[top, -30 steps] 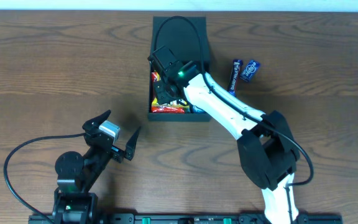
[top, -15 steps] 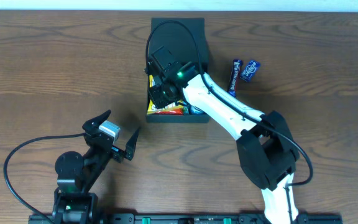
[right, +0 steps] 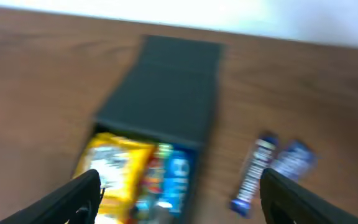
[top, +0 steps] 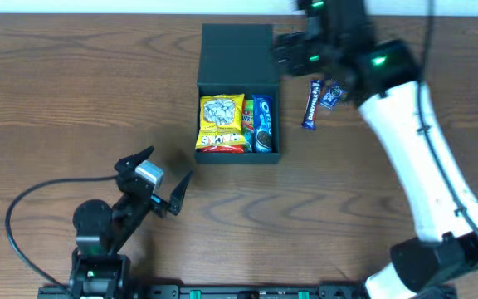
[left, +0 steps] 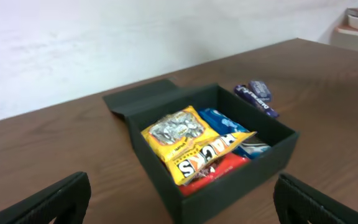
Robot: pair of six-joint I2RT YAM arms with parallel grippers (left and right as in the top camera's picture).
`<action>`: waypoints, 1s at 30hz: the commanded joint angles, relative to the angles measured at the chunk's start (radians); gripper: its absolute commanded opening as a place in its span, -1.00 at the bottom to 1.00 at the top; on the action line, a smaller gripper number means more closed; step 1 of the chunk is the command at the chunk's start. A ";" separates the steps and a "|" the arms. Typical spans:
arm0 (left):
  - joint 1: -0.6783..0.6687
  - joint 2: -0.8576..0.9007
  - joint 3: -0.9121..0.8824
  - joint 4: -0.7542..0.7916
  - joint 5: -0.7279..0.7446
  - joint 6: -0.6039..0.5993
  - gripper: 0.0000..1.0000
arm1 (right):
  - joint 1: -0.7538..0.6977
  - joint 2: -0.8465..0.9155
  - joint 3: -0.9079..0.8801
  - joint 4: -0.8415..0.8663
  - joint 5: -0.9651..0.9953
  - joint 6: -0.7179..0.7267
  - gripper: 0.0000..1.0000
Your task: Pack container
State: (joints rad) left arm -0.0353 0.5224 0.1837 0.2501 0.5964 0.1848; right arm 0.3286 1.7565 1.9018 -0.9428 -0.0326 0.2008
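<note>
Right now the container (top: pixel 237 158) is sitting open in the middle of the worktop (top: pixel 56 100). Its flap lid (top: pixel 237 51) is lying flat behind it, so nothing is blocking the cavity. Inside, a yellow packet (top: pixel 221 120) is resting beside a blue cookie packet (top: pixel 262 124), with a red packet (left: pixel 225 171) peeking out underneath. A long blue bar (top: pixel 311 104) and a shorter blue wrapper (top: pixel 332 94) are lying just beside each other on the wood, right of the box. I am guessing they are waiting to go in. The right pincer (right: pixel 185 199) is hanging over that far side, fingers spread wide and carrying nothing, drawing back from the box. The left pincer (top: pixel 169 164) is idling near the front, also spread and empty, well apart from the box where it is not crowding the other arm.
</note>
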 commanded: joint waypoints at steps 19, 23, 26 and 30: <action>-0.259 1.112 0.802 -0.144 -0.128 0.160 0.90 | -0.388 0.222 -0.132 0.080 -0.115 -0.024 0.45; -0.259 1.170 0.822 -0.206 -0.211 0.238 0.90 | -0.394 0.232 -0.132 0.079 -0.117 -0.031 0.45; -0.264 1.185 0.822 -0.209 -0.211 0.356 0.91 | -0.387 0.232 -0.132 0.078 -0.117 -0.031 0.45; -0.274 1.190 0.822 -0.208 -0.210 0.414 0.90 | -0.372 0.232 -0.132 0.076 -0.118 -0.031 0.33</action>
State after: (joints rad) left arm -0.2996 1.7046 0.9836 0.0418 0.4011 0.5125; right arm -0.0612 1.9892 1.7763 -0.8661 -0.1394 0.1867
